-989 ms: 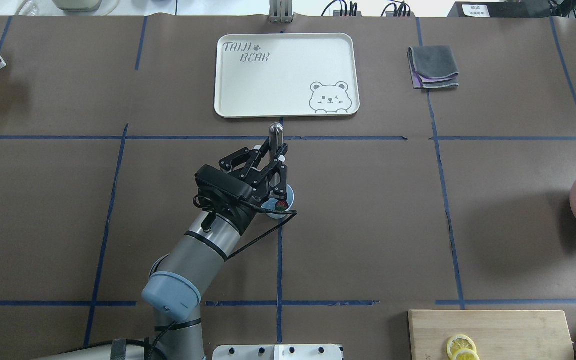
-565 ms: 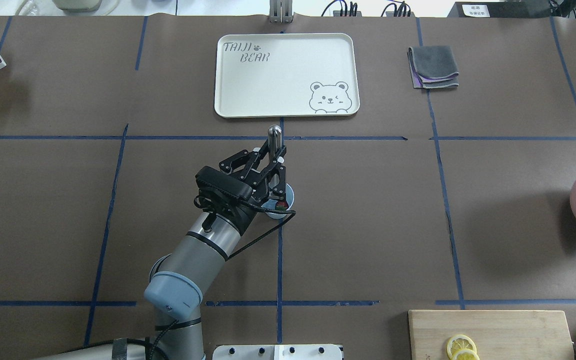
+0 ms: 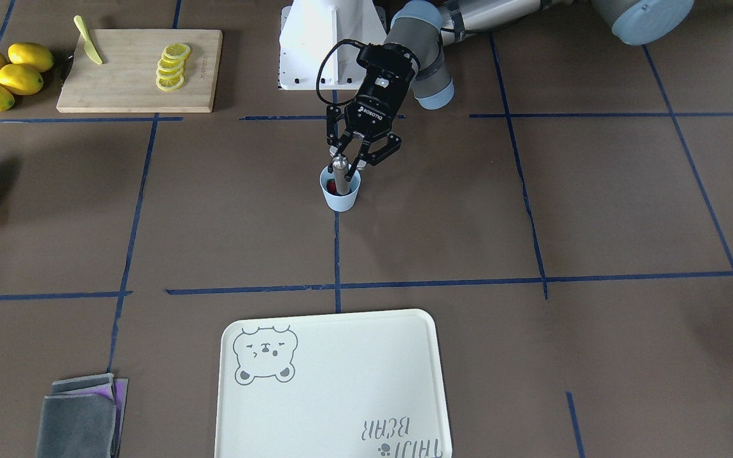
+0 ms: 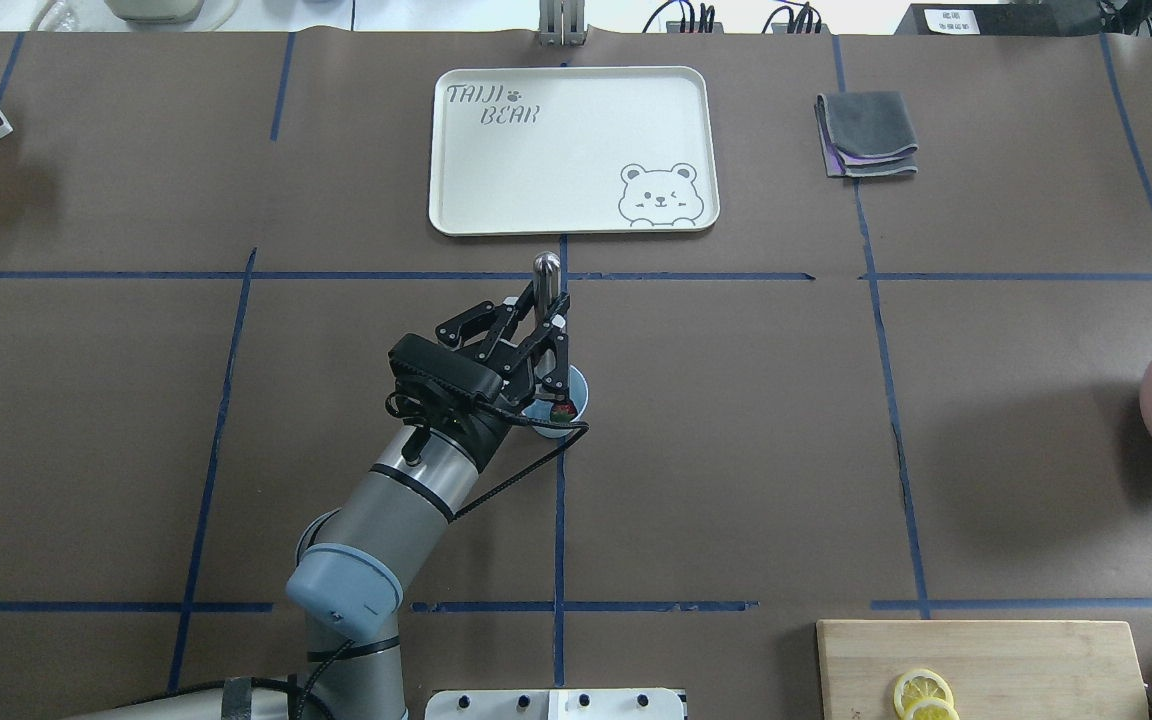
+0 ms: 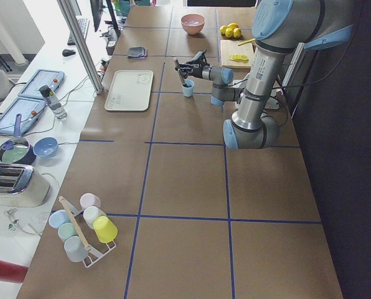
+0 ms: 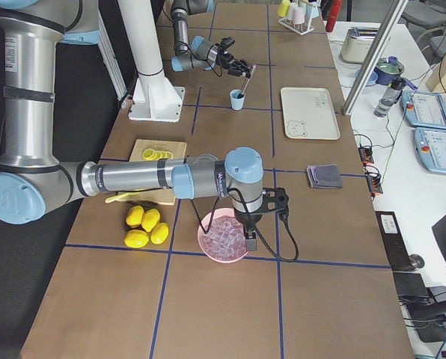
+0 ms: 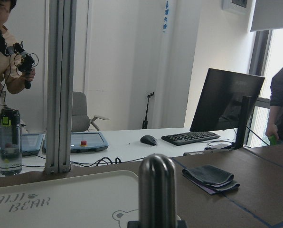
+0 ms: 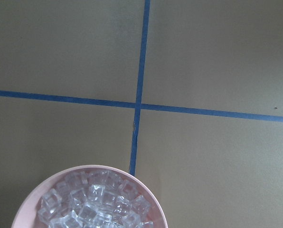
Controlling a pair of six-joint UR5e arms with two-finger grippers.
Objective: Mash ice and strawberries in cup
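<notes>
Your left arm (image 4: 416, 480) stretches to mid-table. Your right gripper (image 6: 251, 244) hangs over the bowl (image 6: 208, 250) of ice (image 8: 91, 204), and it is wide open. The left gripper (image 3: 345, 160) stands above the cup (image 3: 341, 198), clamped on the steel pestle (image 4: 547, 270), which it holds near upright, likely to press straight down. The strawberry (image 4: 564, 410) shows red inside the cup. I cannot make out any ice in there.

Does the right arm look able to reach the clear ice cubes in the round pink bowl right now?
Probably yes: the right gripper hangs close over the open-topped pink bowl, and nothing shows between it and the ice cubes.
</notes>
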